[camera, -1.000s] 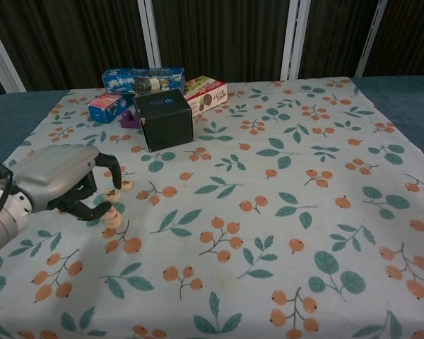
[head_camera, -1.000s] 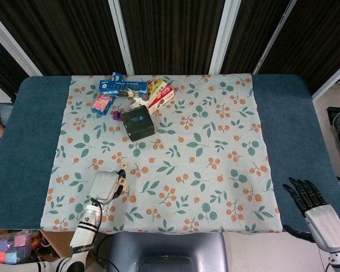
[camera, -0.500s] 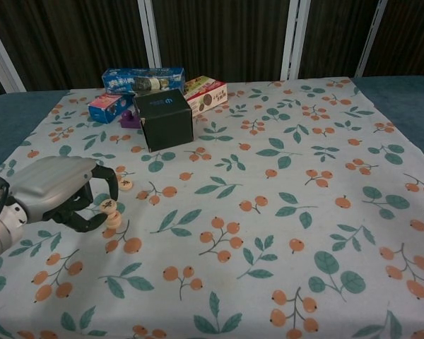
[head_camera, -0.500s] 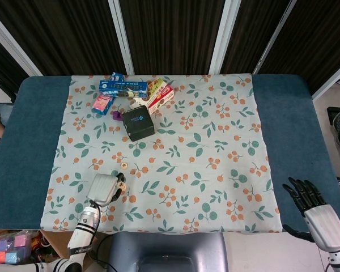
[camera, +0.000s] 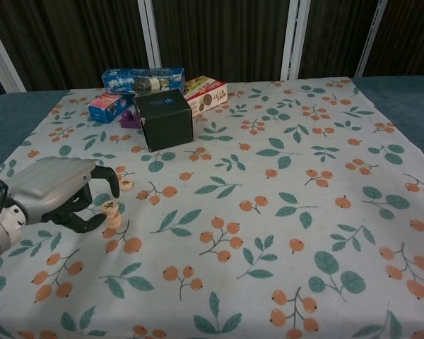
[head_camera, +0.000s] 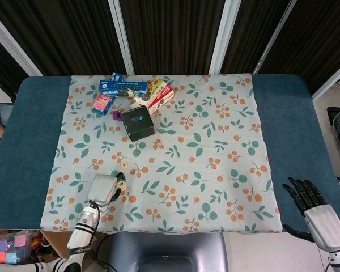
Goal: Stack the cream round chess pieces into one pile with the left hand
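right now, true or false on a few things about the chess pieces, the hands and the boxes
1. A small pile of cream pieces stands by the left hand: true.
2. One cream piece lies alone on the cloth, apart from the pile: true.
3. The right hand rests on the black box: false, it is at the near right corner, far from the box.
4. The black box lies at the table's right end: false, it is on the left, near the snack boxes.
5. The single piece lies between pile and black box: true.
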You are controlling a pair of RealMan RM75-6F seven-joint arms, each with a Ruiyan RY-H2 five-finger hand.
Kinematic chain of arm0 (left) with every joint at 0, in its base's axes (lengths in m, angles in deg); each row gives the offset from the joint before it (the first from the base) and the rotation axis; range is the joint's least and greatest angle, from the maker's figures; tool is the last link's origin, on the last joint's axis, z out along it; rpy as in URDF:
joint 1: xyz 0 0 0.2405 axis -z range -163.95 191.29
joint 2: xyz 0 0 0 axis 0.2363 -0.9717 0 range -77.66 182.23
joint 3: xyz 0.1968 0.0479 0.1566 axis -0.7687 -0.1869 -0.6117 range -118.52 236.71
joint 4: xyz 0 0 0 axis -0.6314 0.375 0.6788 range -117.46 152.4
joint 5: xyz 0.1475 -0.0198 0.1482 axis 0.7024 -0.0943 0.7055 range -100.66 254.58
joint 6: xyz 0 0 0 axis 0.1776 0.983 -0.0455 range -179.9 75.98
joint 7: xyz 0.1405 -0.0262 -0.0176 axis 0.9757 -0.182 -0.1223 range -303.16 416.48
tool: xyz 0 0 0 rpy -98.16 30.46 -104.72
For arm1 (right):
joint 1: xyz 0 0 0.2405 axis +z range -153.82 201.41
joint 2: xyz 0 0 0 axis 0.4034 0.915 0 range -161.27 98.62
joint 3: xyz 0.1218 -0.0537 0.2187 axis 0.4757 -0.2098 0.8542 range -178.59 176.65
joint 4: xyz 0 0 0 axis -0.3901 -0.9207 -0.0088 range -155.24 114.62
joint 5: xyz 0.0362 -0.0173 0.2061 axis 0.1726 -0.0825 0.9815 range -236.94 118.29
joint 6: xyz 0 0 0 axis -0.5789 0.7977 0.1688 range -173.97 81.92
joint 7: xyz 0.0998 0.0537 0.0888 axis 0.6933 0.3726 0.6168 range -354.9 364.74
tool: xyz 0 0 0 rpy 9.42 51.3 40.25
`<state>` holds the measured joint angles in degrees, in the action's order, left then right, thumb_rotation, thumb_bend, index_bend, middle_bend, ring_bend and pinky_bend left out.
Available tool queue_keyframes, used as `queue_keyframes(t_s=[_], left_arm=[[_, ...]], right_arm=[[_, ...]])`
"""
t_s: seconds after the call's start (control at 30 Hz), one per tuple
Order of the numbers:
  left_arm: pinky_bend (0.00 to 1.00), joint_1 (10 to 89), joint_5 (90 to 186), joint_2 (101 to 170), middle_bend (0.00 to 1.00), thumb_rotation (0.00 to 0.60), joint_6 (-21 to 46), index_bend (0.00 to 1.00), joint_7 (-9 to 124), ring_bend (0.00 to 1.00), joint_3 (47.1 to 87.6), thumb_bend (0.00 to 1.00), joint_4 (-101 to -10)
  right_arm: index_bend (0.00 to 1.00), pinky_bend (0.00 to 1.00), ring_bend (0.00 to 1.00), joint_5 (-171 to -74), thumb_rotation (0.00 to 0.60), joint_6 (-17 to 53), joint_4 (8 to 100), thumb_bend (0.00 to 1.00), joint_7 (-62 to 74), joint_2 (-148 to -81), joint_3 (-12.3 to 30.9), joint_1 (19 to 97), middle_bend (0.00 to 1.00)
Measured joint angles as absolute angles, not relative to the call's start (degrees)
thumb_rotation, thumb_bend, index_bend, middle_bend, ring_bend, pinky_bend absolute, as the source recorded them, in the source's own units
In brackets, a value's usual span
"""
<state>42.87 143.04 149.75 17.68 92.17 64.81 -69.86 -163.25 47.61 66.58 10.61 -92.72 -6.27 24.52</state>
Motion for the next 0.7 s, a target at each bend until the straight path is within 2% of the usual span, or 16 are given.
queue_keyframes(t_s=[0.37,0.5,0.7], left_arm=[[1.00,42.72,144.75,147.19,1.00,0.600,18.28,0.37,87.67,1.00,66.28,0.40,-74.09],[1.00,43.86,144.14,145.93,1.00,0.600,17.22,0.39,84.63,1.00,69.71,0.40,-75.23],[1.00,47.48,136.53,145.07,1.00,0.600,10.94,0.40,83.28,1.00,74.45,0.40,-72.40]], right_arm=[[0.00,0.00,0.00,-163.21,0.600,47.79,66.50,0.14,10.89,-92.64,-6.24,24.46,0.00],[0.00,0.00,0.00,-163.27,0.600,47.80,66.50,0.14,10.90,-92.56,-6.26,24.48,0.00],[0.00,0.00,0.00,-162.98,0.600,47.98,66.43,0.14,11.00,-92.54,-6.06,24.41,0.00]])
